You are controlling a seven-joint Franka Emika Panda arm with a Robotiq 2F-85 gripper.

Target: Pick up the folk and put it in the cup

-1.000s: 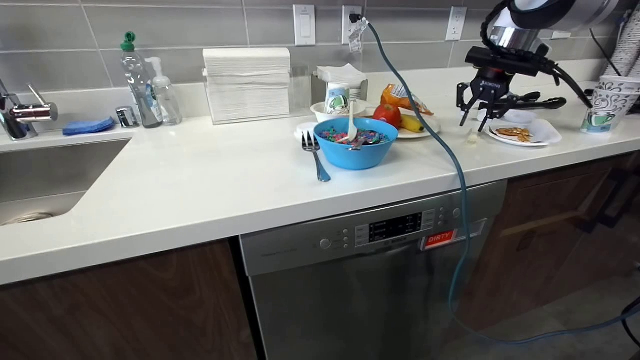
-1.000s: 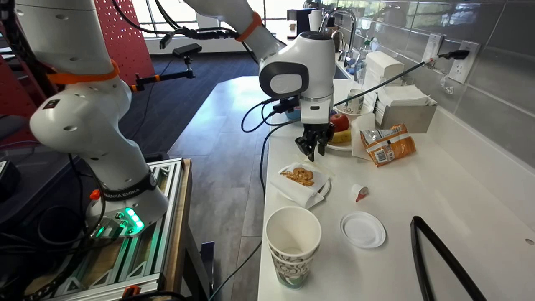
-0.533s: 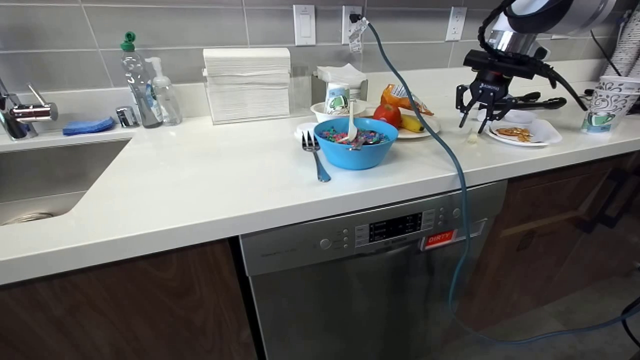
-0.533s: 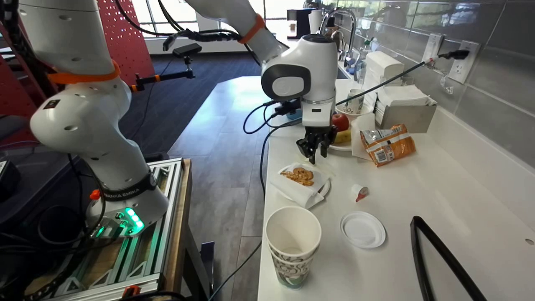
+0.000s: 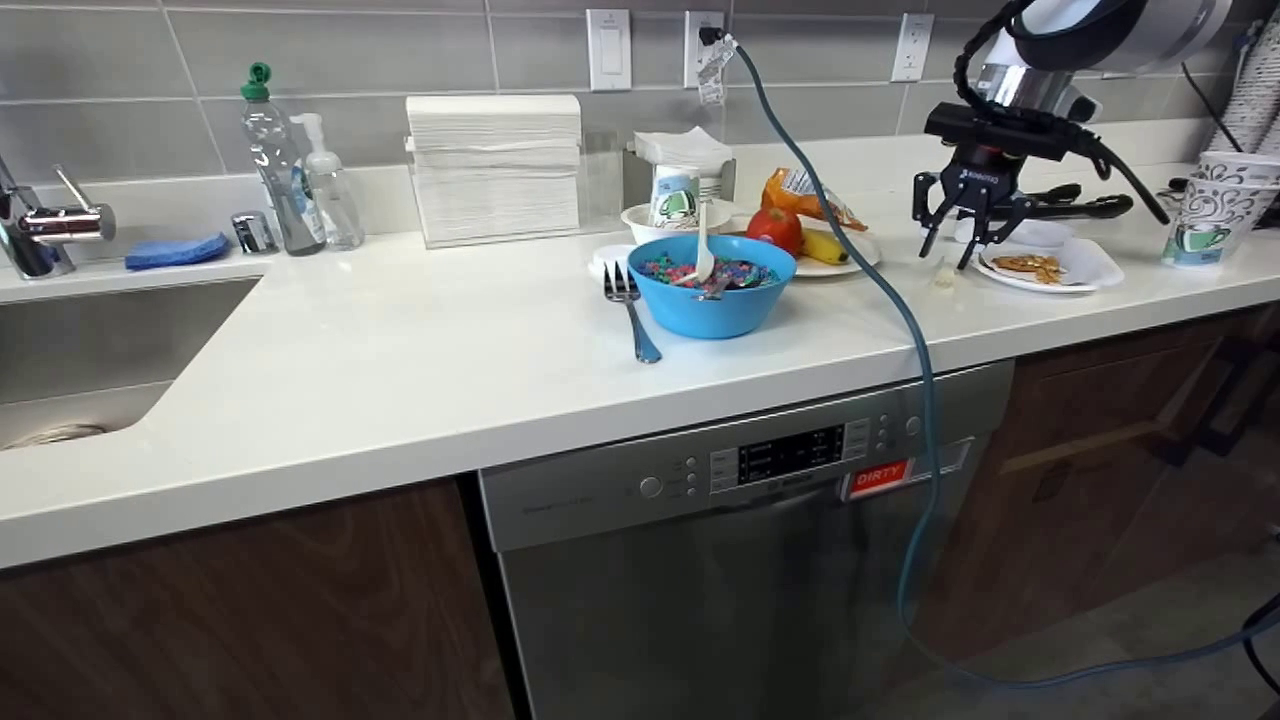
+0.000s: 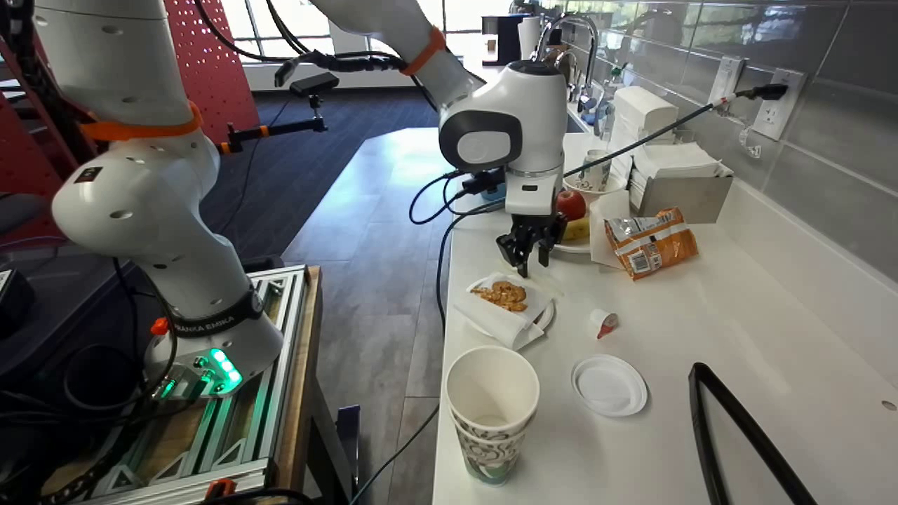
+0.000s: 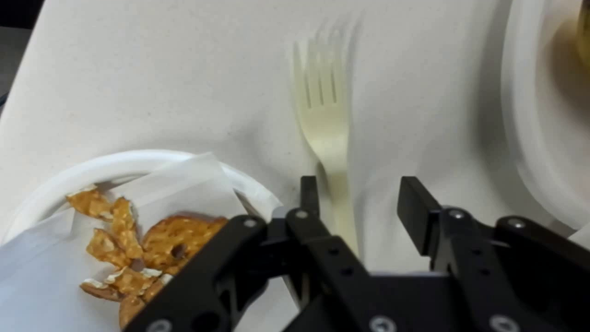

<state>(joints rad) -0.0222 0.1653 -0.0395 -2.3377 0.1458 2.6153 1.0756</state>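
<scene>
A pale cream plastic fork (image 7: 332, 138) lies on the counter in the wrist view, tines away from my gripper. It shows faintly in both exterior views (image 5: 944, 276) (image 6: 544, 282). My gripper (image 7: 362, 198) is open and empty just above it. The handle runs between the fingers, nearer the left finger, and its end is hidden. The gripper also shows in both exterior views (image 5: 944, 256) (image 6: 533, 266). A white paper cup with green print (image 5: 674, 197) stands in a white bowl. Stacked paper cups (image 6: 493, 414) stand near the counter's front edge. I cannot tell which is the task's cup.
A plate of pretzel pieces (image 7: 138, 159) is close beside my left finger. A fruit plate (image 7: 521, 115) is on the other side. A blue bowl (image 5: 712, 310), a metal fork (image 5: 635, 325) and a hanging blue cable (image 5: 925, 380) lie farther off.
My gripper has come down slightly toward the fork and stays open. The things on the counter have not moved.
</scene>
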